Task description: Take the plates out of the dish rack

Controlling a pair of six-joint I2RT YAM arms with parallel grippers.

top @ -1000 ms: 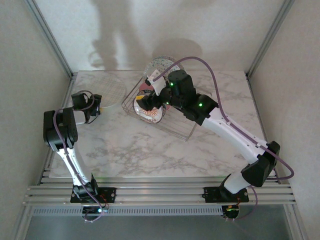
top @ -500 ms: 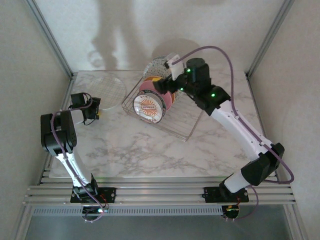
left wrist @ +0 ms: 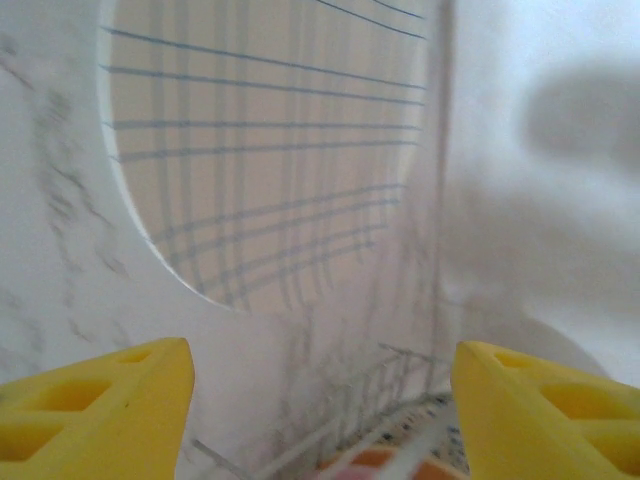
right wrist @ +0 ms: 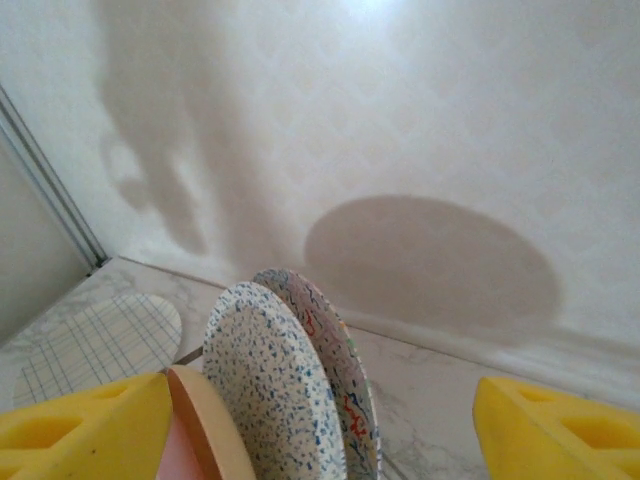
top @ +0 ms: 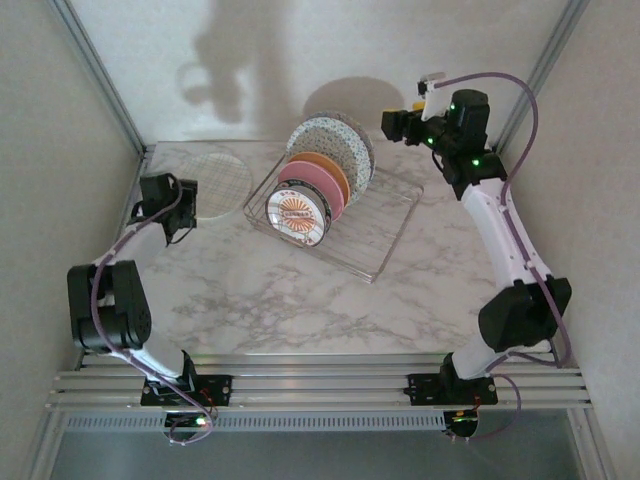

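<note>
I counted five plates (top: 325, 186) in the dish rack (top: 376, 242), one checked plate (top: 215, 180) at its nine o'clock; left hand (left wrist: 322, 352) and right hand (right wrist: 322, 386) gaped empty.

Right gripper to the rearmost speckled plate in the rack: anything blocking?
Nothing visible. The right gripper hangs open, up and right of the dish rack; its wrist view shows bare air down to the rearmost speckled plate. The blue-speckled plate stands beyond it, not between.

The dish rack (left wrist: 375, 395) blurs out along the left wrist view's bottom edge. Right wrist view crops the orange plate (right wrist: 208, 428) and pink plate (right wrist: 176, 456) below.
</note>
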